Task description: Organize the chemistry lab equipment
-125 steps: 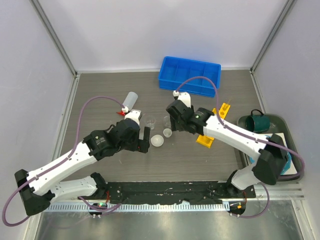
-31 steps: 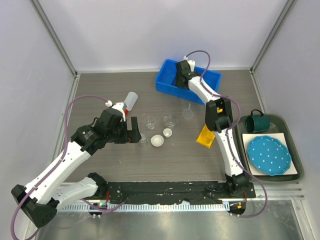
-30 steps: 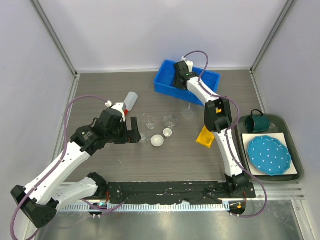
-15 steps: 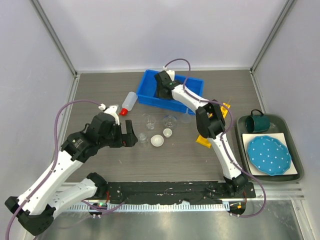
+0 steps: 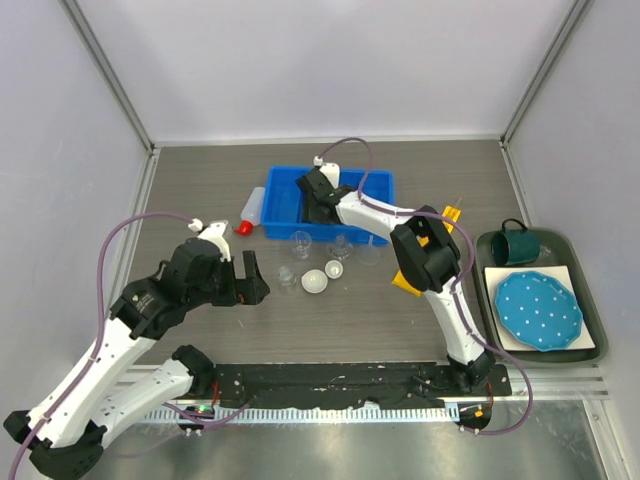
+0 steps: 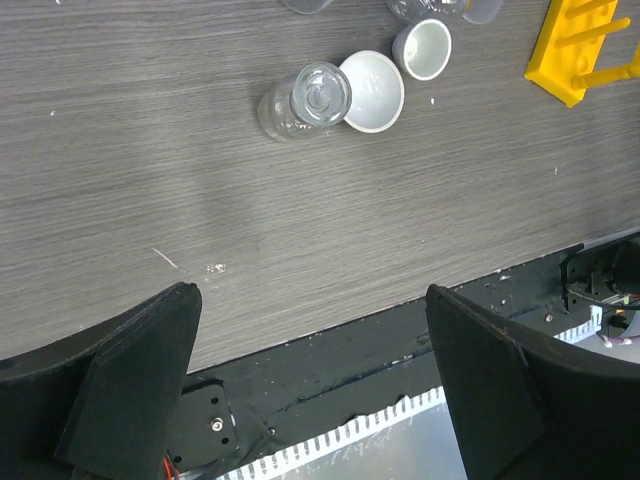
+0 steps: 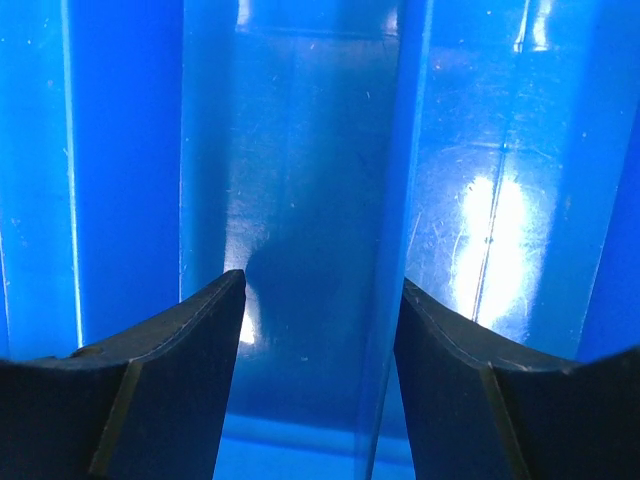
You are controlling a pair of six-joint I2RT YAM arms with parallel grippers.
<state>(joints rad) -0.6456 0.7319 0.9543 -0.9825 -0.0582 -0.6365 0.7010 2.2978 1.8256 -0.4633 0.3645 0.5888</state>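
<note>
Jaws of right end effector (image 7: 320,285) are partway apart, down inside blue bin (image 5: 283,200). Nothing is clamped between them. Only bin floor shows there, with one divider running close by a finger. Reads as hooked into a compartment to slide the bin, not as a grip.

Left end effector (image 6: 310,300) is wide open and empty, hovering over bare bench (image 6: 300,220) off the bin's near-left corner.

Equipment, all outside the bin:
- squeeze bottle (image 5: 251,211) lies against bin's left wall, red cap toward the arm bases.
- beaker (image 5: 300,240), flask and funnel (image 5: 370,252) stand in a row just off bin's near wall.
- small beaker (image 6: 305,98) appears to touch larger white dish (image 6: 372,90), with smaller white dish (image 6: 420,48) just beside. This group sits a little further from the bin than that row.
- yellow rack (image 6: 575,60) sits off bin's near-right corner, partly hidden by right arm in the top view.

Doing the slide well, my judgement:
- Go slow and low.
- The glass row is so close to the near wall that any pull toward the arm bases would likely topple it. Keep travel sideways or stop short.
- The bottle would probably get shoved and roll.
- Hold the fingers against one wall with the wrist square, so the bin doesn't yaw.
- Lift straight out afterwards.
- For the small beaker, centre the open left jaws over the glass and close gently.
</note>
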